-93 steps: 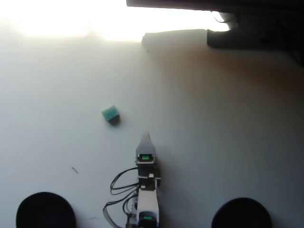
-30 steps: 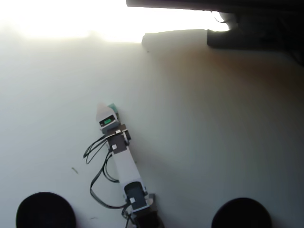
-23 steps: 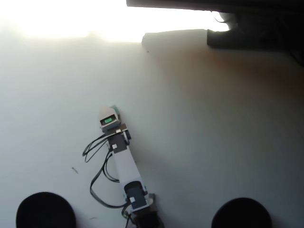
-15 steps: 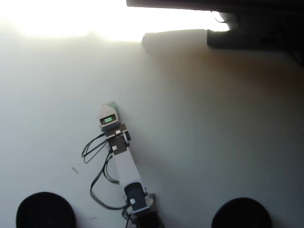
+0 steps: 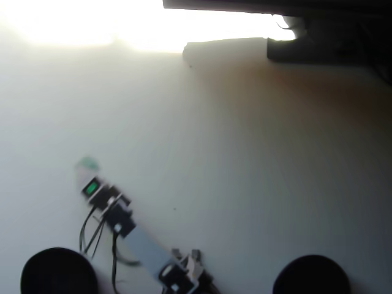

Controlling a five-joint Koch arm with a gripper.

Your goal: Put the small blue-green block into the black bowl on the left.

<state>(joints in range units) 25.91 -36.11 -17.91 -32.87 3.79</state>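
The small blue-green block [image 5: 87,163] shows as a faint teal patch above the white table, left of centre. My arm reaches from the bottom centre up and to the left, and my gripper [image 5: 87,171] is right at the block. The jaws are blurred, so I cannot tell whether they are open or around the block. A green light [image 5: 92,187] glows on the wrist just behind it. A black bowl [image 5: 58,273] sits at the bottom left edge, below the gripper.
A second black bowl [image 5: 312,275] sits at the bottom right. Dark equipment [image 5: 324,37] lies along the top right edge. Black cables [image 5: 92,236] hang beside the arm. Strong glare covers the top left of the table.
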